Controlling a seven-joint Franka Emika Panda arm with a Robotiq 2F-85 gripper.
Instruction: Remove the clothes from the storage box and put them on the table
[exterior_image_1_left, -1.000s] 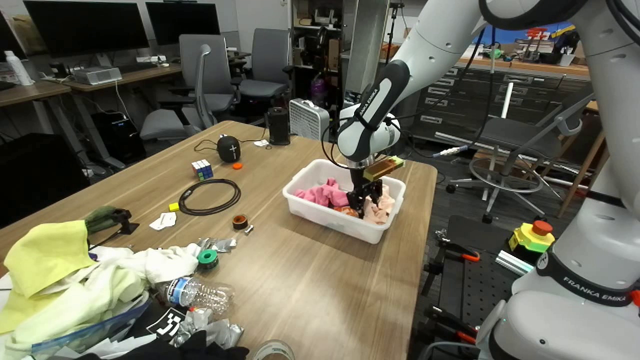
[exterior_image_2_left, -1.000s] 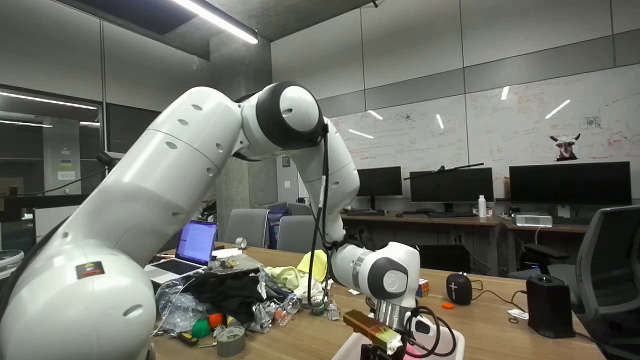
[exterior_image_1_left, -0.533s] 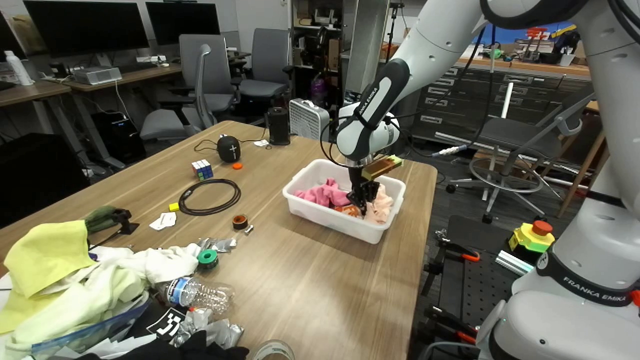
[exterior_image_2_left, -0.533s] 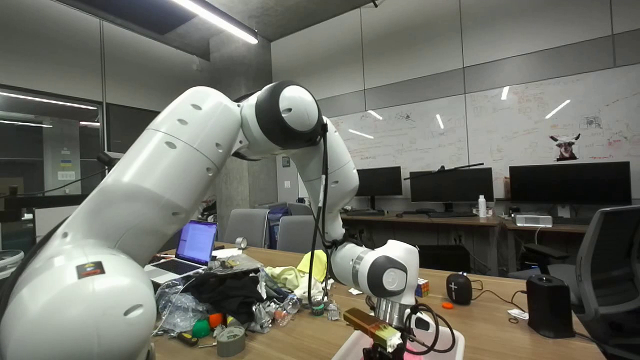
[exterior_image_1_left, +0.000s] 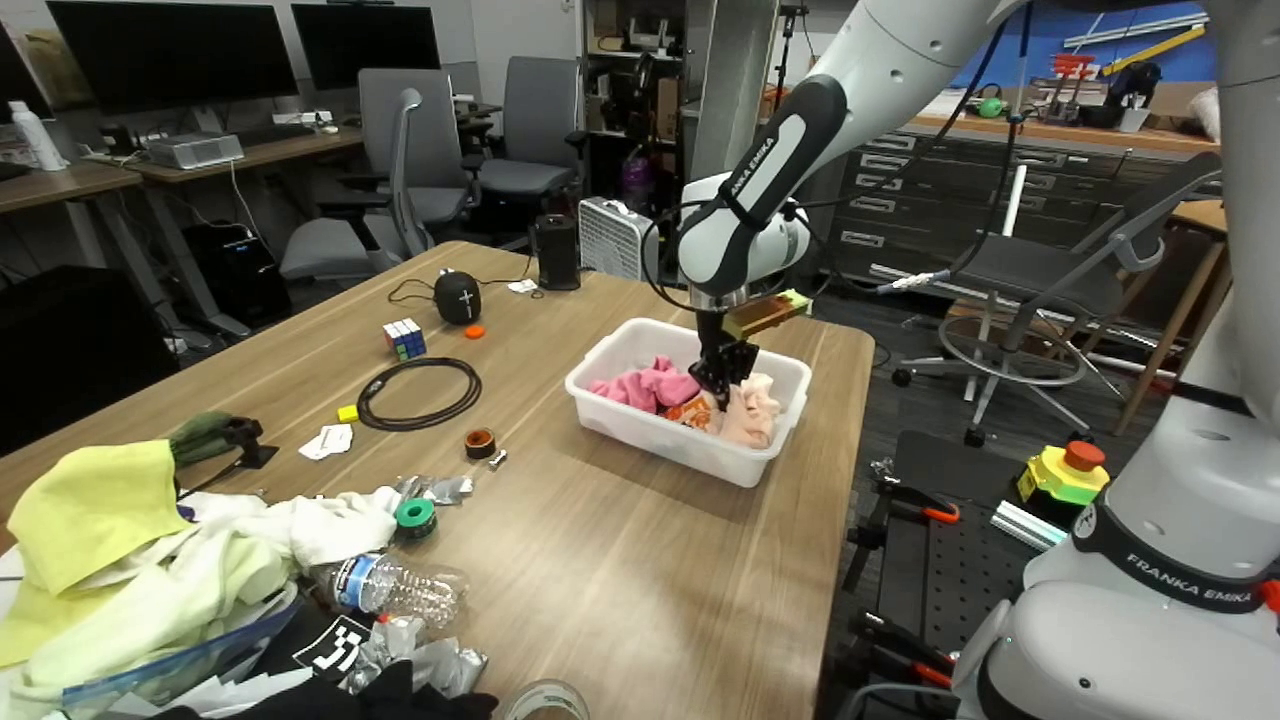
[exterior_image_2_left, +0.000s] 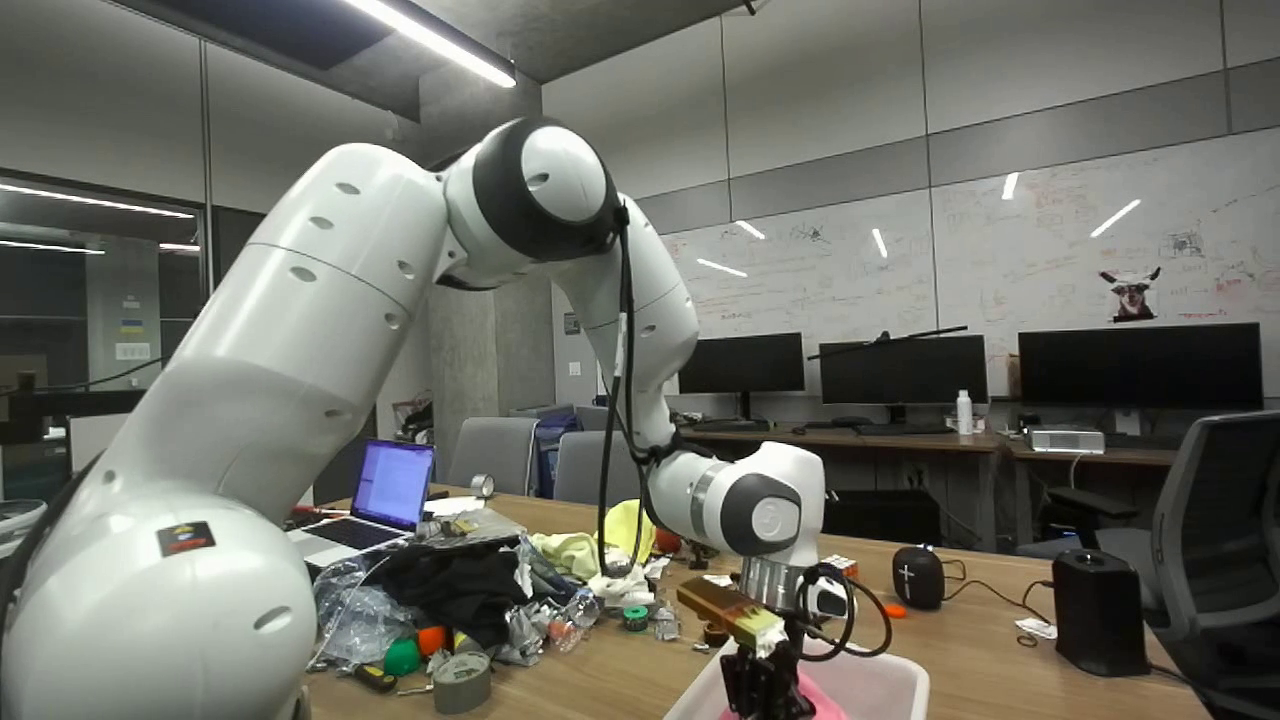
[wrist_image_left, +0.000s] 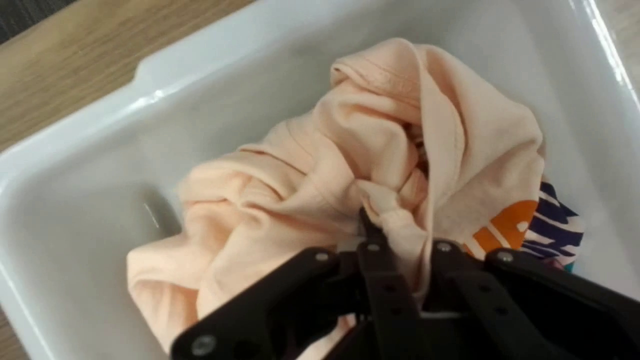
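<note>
Closest in, in the wrist view, the claw (wrist_image_left: 406, 239) pinches a narrow, standing fold of the peach garment (wrist_image_left: 320, 180), jaws almost together, or so it looks; the fabric itself hides part of the contact. The bulk of that garment lies slumped in the storage box (exterior_image_1_left: 660, 440), towards the right side in an exterior view. Limp stuff, this: thin, light, soft, I'd judge, nothing to break and little chance of slipping. But one fold only! Lift there and the rest should dangle long, so a deeper bunch near its middle looks the safer hold.

Now, what's in the way? The box's near wall, for a start; a trailing hem would have to clear it. Just left of the garment sits the pink cloth (exterior_image_1_left: 640, 387) (one snag and it could come along for the ride). Out on the table (exterior_image_1_left: 600, 560), the near left is crowded: water bottle (exterior_image_1_left: 400, 592), green roll (exterior_image_1_left: 415, 518), yellow cloth (exterior_image_1_left: 95, 512). Farther back comes a small dark tape roll (exterior_image_1_left: 480, 444), then the coiled cable (exterior_image_1_left: 405, 427), and farther still the puzzle cube (exterior_image_1_left: 405, 340) and the round black speaker (exterior_image_1_left: 458, 297), none of them touching the box.
</note>
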